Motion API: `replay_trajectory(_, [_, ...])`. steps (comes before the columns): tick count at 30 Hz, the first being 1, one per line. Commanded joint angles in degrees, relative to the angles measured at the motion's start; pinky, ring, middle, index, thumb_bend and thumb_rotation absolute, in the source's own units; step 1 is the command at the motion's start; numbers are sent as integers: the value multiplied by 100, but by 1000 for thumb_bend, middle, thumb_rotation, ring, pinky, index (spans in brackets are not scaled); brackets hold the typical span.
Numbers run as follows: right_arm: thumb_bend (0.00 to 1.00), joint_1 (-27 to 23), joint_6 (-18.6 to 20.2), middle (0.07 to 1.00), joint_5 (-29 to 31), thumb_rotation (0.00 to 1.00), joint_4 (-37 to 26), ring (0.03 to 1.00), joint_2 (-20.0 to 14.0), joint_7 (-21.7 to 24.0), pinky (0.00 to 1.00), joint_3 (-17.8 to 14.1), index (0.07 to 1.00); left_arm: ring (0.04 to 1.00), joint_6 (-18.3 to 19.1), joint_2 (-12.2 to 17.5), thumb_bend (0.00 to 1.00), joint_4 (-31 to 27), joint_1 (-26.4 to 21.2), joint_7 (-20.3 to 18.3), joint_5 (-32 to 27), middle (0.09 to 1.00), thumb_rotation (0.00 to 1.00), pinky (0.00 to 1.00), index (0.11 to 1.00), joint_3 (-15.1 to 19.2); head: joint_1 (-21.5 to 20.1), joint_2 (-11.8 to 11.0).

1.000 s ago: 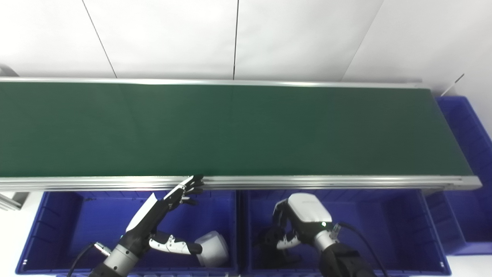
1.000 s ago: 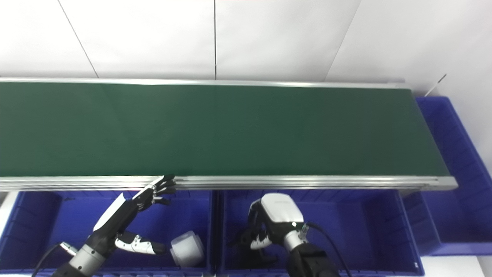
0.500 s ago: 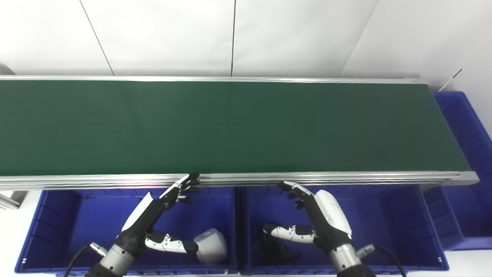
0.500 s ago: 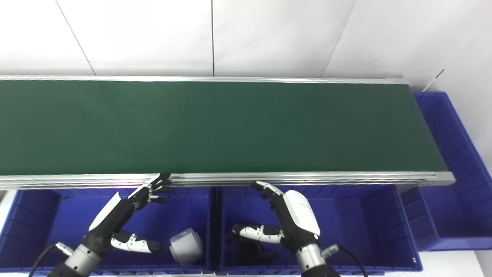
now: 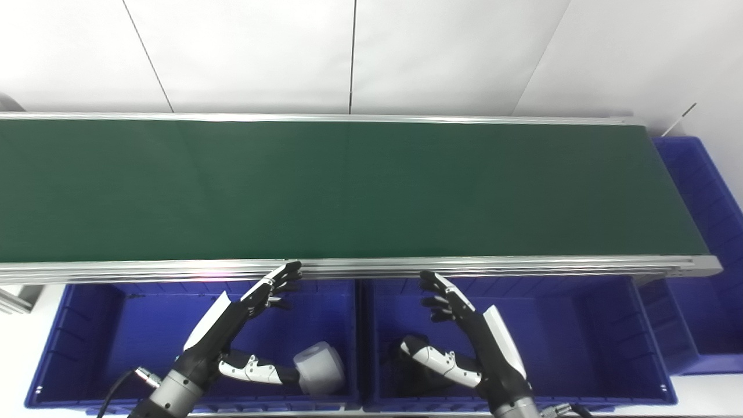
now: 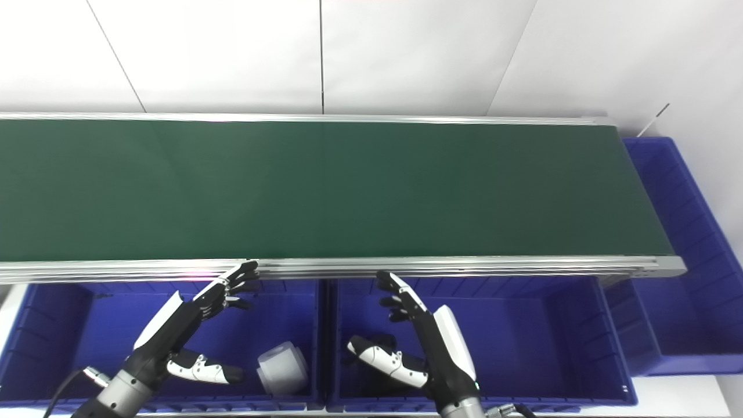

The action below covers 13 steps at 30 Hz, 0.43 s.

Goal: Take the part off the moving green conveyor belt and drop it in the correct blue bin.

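My left hand (image 5: 223,328) hovers over the left bin (image 5: 87,325), fingers (image 5: 273,285) spread wide and stretched up toward the near rail (image 5: 371,268) of the belt (image 5: 348,191), thumb pointing right. It holds nothing. Just beside the thumb tip a white part (image 5: 319,367) lies on the floor of that bin, near its right wall.

My right hand (image 5: 479,342) hangs over the middle bin (image 5: 580,342), also wide and holding nothing, fingers (image 5: 444,290) reaching up toward the rail, thumb pointing left. Under that thumb a dark part (image 5: 415,377) sits on the bin floor near the left wall; I cannot make out its shape.

The belt's green surface runs across the whole view with bare green from end to end. A third bin (image 5: 708,232) stands at the belt's right end, by the wall (image 5: 371,52).
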Motion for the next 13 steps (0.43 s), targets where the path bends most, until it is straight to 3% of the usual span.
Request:
replay_trajectory(1, [774,-11,-417,870,208,611,-26,811,-50,49,738,-39,917,859,-191,-13,888,-146,20,56,16,915,501,737,938,48,33,-41])
replay_trajectory(13, [790,27,-784,879,317,583,346,837,5,-84,777,-165,924,869,-193,-56,863,-82,94,252,119,931,499,761,956,19,48,-286])
